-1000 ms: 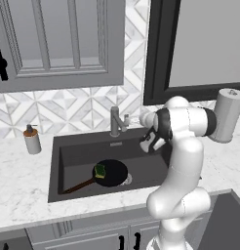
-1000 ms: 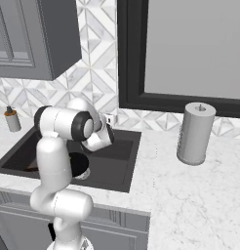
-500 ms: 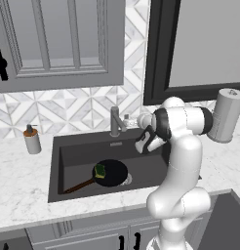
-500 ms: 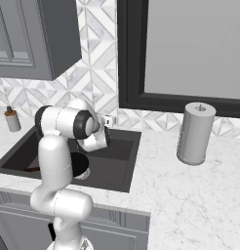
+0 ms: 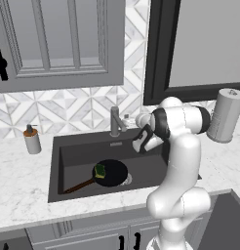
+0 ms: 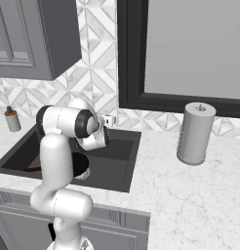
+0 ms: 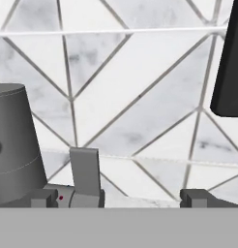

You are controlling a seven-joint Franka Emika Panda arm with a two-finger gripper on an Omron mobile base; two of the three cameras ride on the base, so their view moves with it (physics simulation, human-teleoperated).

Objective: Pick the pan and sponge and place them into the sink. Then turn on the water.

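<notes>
Pan (image 5: 111, 173) sits flat in the sink (image 5: 58, 161), its brown handle trailing off toward 8 o'clock, and the sponge (image 5: 100, 170) rests on the pan at about 9 o'clock of its centre, green face showing. Both things are in the basin, so by my reading the step in hand is the water. No blue stream falls from the faucet (image 5: 115, 122) yet.

The gripper (image 7: 117, 197) is up at the back of the sink, just beside the faucet at its 3 o'clock in the left base view, fingers spread wide with nothing between them. In the hand view the grey faucet body stands at 9 o'clock and the side lever (image 7: 85, 173) rises just inside the left fingertip, with tiled wall behind.

Next move, I judge: nudge across so 1 finger meets that lever and push it over; whether they touch already I cannot tell
</notes>
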